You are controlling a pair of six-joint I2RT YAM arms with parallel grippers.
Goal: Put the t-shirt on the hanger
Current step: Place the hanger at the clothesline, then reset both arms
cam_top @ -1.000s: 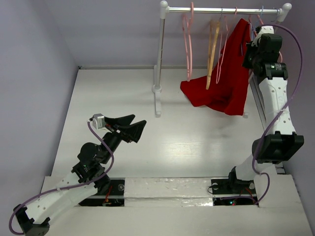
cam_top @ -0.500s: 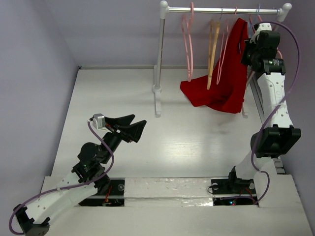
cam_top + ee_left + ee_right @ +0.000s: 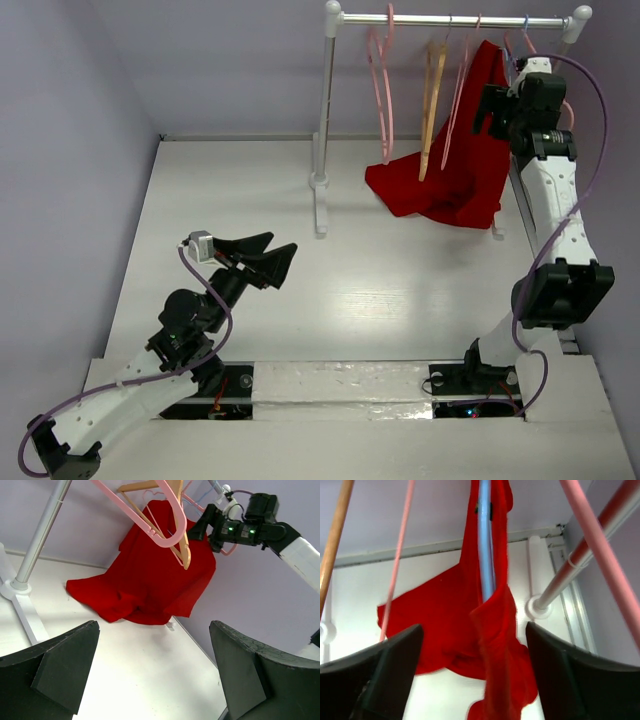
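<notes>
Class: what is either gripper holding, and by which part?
Nothing: the left gripper gapes empty; the right gripper stands open, the hanger and t-shirt hanging ungripped between.

No legible text, label, brand, number or sign anywhere in the three views.

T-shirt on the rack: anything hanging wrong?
Yes. The red t-shirt hangs lopsided on the pale-blue hanger, bunched in a narrow strip up top, its lower folds spread sideways and apparently resting on the table.
</notes>
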